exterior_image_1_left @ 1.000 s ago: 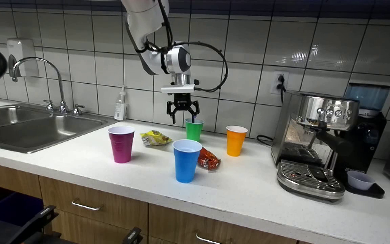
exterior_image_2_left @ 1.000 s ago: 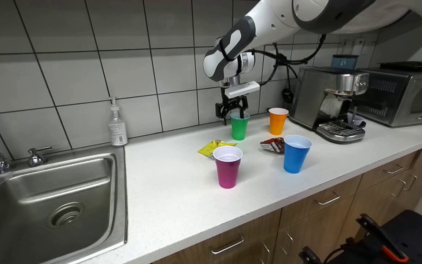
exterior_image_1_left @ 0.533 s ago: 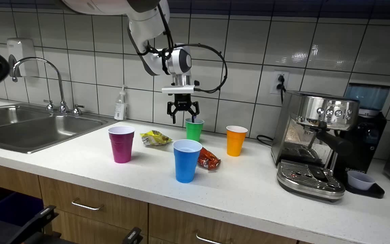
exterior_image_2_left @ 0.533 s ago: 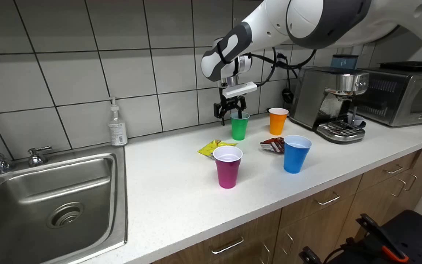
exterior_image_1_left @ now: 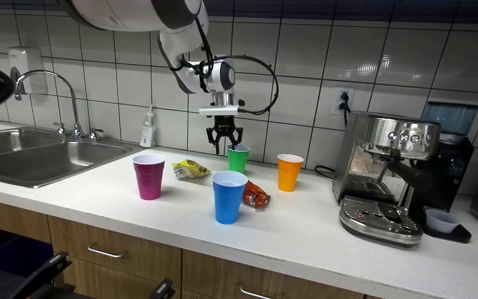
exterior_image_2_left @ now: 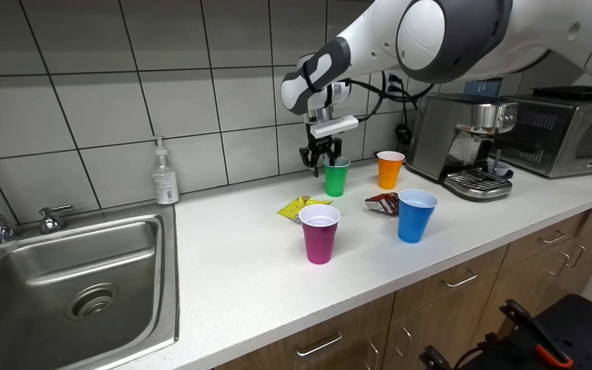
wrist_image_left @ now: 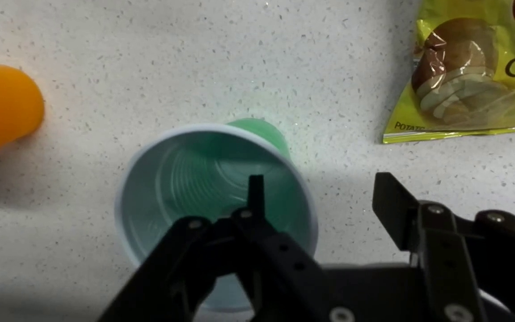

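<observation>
My gripper (exterior_image_1_left: 225, 150) is above the back of the counter, its fingers partly apart. In the wrist view (wrist_image_left: 319, 190) one finger reaches into the green cup (wrist_image_left: 190, 183) and the other is outside it, with the cup's rim between them. Neither finger visibly presses the wall. The green cup stands upright in both exterior views (exterior_image_1_left: 238, 161) (exterior_image_2_left: 335, 180). A yellow snack bag (exterior_image_1_left: 190, 169) lies beside it, also in the wrist view (wrist_image_left: 476, 80). An orange cup (exterior_image_1_left: 288, 173) stands on its other side, partly seen in the wrist view (wrist_image_left: 2, 107).
A blue cup (exterior_image_1_left: 228, 203), a red snack bag (exterior_image_1_left: 255, 195) and a magenta cup (exterior_image_1_left: 149, 178) stand or lie nearer the counter's front edge. A sink (exterior_image_2_left: 165, 288) and soap bottle (exterior_image_2_left: 164, 177) are at one side, an espresso machine (exterior_image_1_left: 384, 166) at the other. Tiled wall behind.
The fingers have moved closer together. The arm's upper links have come lower in view, and the gripper has shifted slightly. The cups and bags have not moved.
</observation>
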`<state>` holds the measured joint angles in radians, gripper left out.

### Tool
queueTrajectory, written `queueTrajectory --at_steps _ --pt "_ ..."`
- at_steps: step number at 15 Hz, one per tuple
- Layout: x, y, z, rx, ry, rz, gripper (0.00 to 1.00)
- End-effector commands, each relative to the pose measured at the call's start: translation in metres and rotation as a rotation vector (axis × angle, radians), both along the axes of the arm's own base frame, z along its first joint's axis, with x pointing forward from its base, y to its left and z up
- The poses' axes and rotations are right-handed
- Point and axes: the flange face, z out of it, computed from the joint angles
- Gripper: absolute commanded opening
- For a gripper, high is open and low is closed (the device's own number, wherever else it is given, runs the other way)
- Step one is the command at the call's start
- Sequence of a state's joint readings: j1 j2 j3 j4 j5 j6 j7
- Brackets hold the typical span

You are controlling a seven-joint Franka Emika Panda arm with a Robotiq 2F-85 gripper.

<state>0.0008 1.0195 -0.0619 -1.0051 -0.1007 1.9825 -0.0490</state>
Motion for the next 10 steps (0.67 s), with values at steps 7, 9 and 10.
queueTrajectory --at_steps 7,9,10 --pt "0.0061 -0.0064 0.0080 0.023 0.000 -0.027 0.00" --pt "0.0048 -0.0096 0.0097 0.027 0.000 -0.028 0.00" --pt "0.0042 -0.0107 0.0102 0.028 -0.002 -0.028 0.01"
